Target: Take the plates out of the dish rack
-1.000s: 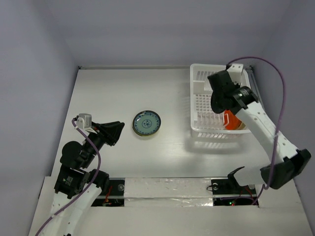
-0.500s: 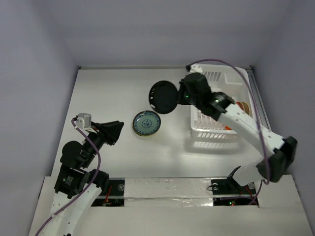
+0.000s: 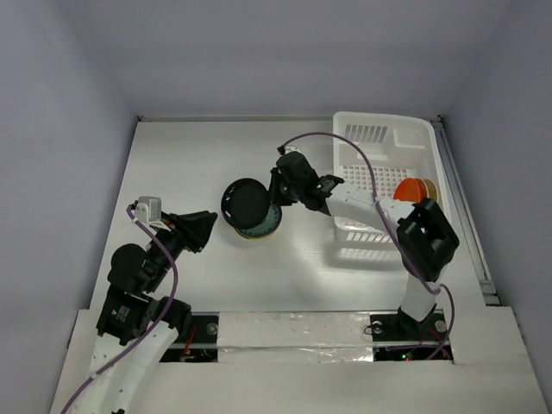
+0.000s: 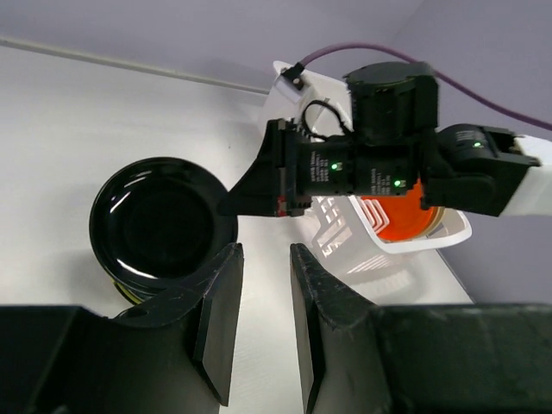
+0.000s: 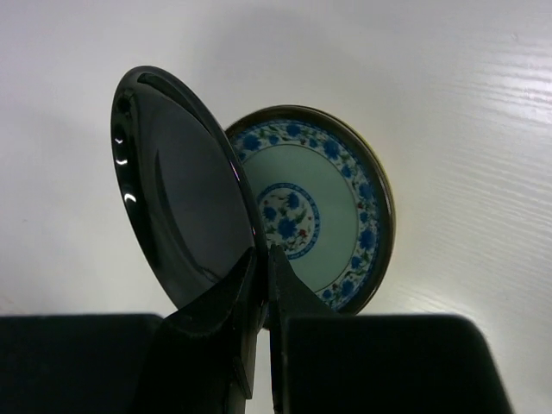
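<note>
My right gripper (image 3: 274,195) is shut on the rim of a black plate (image 3: 246,204) and holds it tilted just over the green blue-flowered plate (image 3: 264,228) on the table. The right wrist view shows the gripper (image 5: 263,252) pinching the black plate (image 5: 177,190) on edge, with the green plate (image 5: 319,207) behind it. The white dish rack (image 3: 338,147) stands at the back right and holds an orange-red plate (image 3: 410,189) on edge with a cream one (image 3: 429,191) behind it. My left gripper (image 3: 203,231) is open and empty, left of the plates; it shows in its own view (image 4: 263,250).
The right arm's purple cable (image 3: 345,142) arcs over the rack's left side. A taped strip (image 3: 293,332) runs along the table's near edge between the arm bases. Walls close the table at the back and both sides.
The right arm lifted the black plate out of the rack and carried it left and down, to just over the green plate. The left arm has not moved.
</note>
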You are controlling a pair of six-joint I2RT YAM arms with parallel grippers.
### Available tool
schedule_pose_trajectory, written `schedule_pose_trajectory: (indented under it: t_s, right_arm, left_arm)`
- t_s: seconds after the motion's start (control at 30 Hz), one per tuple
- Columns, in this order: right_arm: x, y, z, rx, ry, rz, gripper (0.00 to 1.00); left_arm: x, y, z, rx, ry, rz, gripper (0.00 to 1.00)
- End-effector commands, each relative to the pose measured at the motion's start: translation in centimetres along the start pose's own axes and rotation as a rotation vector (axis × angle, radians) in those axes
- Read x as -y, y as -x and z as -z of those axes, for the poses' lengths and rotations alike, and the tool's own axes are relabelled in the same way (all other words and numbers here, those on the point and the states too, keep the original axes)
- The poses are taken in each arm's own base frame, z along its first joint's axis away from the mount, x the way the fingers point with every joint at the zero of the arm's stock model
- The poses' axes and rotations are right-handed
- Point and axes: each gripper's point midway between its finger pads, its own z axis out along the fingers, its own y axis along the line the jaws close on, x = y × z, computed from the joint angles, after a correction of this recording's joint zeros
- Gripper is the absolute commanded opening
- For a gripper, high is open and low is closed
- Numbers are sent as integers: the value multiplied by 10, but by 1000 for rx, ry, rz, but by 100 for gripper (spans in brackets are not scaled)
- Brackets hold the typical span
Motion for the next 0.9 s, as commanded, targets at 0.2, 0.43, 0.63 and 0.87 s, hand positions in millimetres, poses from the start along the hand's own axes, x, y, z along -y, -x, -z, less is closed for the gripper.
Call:
schedule_pose_trajectory:
  t_s: [0.2,0.43,0.63,0.87]
  right_arm:
    - [9,-9,-10,64,15,-114,0]
    - [30,-24,-6,67,-45,-156,44]
    - [26,15,43,173,-84,-115,59]
    - [87,64,134,382,-411,-86,2]
  left_arm:
    - [6,12,0,41,-20,-2,26]
    - [7,14,1,50,-23,-4,26]
    - [8,14,2,51,-30,-3,26]
    - [11,16,4,62,-41,-7,26]
